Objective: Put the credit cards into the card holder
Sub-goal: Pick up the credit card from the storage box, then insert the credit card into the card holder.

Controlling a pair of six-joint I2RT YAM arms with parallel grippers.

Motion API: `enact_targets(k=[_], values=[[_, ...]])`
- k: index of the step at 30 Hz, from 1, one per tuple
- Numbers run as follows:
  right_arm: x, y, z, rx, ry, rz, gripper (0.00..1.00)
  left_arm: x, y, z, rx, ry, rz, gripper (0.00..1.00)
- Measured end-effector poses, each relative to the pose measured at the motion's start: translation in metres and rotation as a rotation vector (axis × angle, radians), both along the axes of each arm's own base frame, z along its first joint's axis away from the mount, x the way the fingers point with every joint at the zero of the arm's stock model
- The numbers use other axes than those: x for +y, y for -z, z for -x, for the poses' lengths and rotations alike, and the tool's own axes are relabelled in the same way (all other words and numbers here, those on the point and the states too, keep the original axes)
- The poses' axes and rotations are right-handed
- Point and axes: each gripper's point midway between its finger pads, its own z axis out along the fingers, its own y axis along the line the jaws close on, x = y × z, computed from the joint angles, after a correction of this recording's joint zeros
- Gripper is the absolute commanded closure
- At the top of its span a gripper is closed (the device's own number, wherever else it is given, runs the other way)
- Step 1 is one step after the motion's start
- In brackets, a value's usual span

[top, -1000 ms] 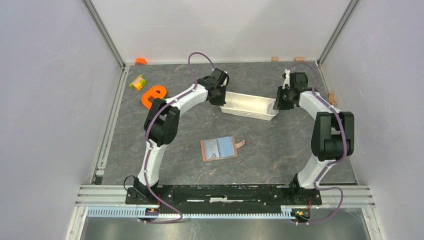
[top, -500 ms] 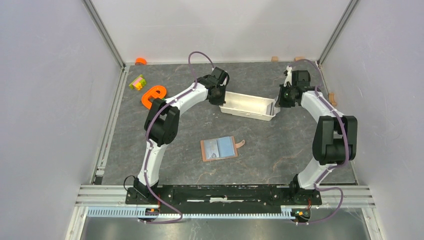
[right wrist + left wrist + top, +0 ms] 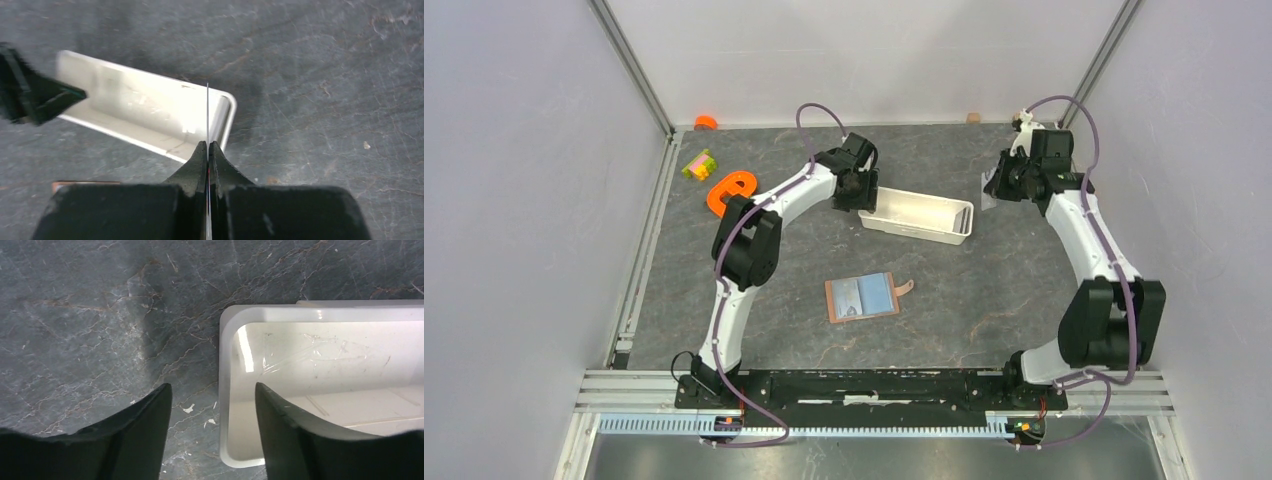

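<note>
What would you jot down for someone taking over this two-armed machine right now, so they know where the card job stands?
Left end effector: open, holding nothing, astride the left end wall of the white tray.
Right end effector: shut on one credit card, gripped edge-on near the tray's right end.
Card holder: lying open on the table, near the middle, apart from both arms. Pale blue-grey shows inside it; I cannot tell whether that is a card.
Done: one card is gripped.
Left: carry it to the holder and slide it in.
</note>
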Motion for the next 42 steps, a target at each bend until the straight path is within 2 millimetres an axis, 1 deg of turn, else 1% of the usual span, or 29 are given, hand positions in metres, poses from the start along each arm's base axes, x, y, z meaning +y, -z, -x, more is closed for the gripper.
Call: enact_targets(k=[2,4,6,8,10,11,13,14,15,16,17,18,19,20,22,25,27,28,30,32,37,42], values=[[0.008,-0.018,0.004,-0.047,-0.019,-0.028,1.00,0.000,-0.003,0.000,-0.002,-0.001,0.003,0.18],[0.024,-0.035,0.014,-0.099,-0.053,-0.073,1.00,0.000,-0.011,0.001,-0.010,0.000,0.011,0.13],[0.049,-0.044,0.031,-0.130,-0.109,-0.131,1.00,0.001,-0.029,0.003,-0.034,0.002,0.030,0.10],[0.076,-0.042,0.049,-0.132,-0.172,-0.183,1.00,0.003,-0.057,0.008,-0.074,0.004,0.058,0.08],[0.106,-0.030,0.072,-0.104,-0.239,-0.237,1.00,0.008,-0.094,0.016,-0.132,0.005,0.097,0.07],[0.123,-0.019,0.086,-0.079,-0.274,-0.272,1.00,0.011,-0.113,0.020,-0.167,0.007,0.121,0.08],[0.149,0.003,0.112,-0.021,-0.325,-0.334,1.00,0.019,-0.149,0.034,-0.232,0.010,0.167,0.09],[0.158,0.015,0.126,0.013,-0.342,-0.362,1.00,0.024,-0.161,0.042,-0.254,0.011,0.181,0.10],[0.168,0.029,0.141,0.049,-0.357,-0.391,1.00,0.031,-0.172,0.054,-0.280,0.011,0.199,0.11],[0.175,0.044,0.157,0.092,-0.366,-0.417,1.00,0.039,-0.177,0.067,-0.290,0.009,0.210,0.12],[0.180,0.056,0.169,0.130,-0.372,-0.434,1.00,0.045,-0.178,0.078,-0.294,0.009,0.219,0.13],[0.185,0.065,0.179,0.155,-0.376,-0.450,1.00,0.052,-0.173,0.092,-0.288,0.005,0.229,0.13],[0.190,0.072,0.187,0.179,-0.380,-0.465,1.00,0.057,-0.163,0.109,-0.264,0.003,0.241,0.14],[0.195,0.077,0.194,0.194,-0.388,-0.480,1.00,0.062,-0.149,0.125,-0.229,0.001,0.245,0.14],[0.208,0.082,0.202,0.214,-0.411,-0.510,1.00,0.067,-0.114,0.154,-0.140,-0.004,0.243,0.15],[0.227,0.084,0.205,0.226,-0.451,-0.543,1.00,0.075,-0.051,0.200,0.029,-0.022,0.221,0.17],[0.239,0.089,0.209,0.242,-0.474,-0.553,1.00,0.082,-0.023,0.225,0.119,-0.038,0.214,0.17],[0.243,0.093,0.211,0.254,-0.483,-0.553,1.00,0.085,-0.013,0.236,0.155,-0.048,0.213,0.18],[0.252,0.101,0.213,0.285,-0.495,-0.549,1.00,0.089,-0.003,0.247,0.193,-0.067,0.215,0.20],[0.258,0.107,0.214,0.302,-0.503,-0.547,1.00,0.087,-0.001,0.249,0.206,-0.073,0.234,0.23],[0.268,0.117,0.212,0.324,-0.506,-0.546,1.00,0.075,-0.007,0.242,0.182,-0.062,0.293,0.27],[0.267,0.129,0.208,0.345,-0.480,-0.522,1.00,0.074,-0.002,0.239,0.185,-0.064,0.288,0.31]])
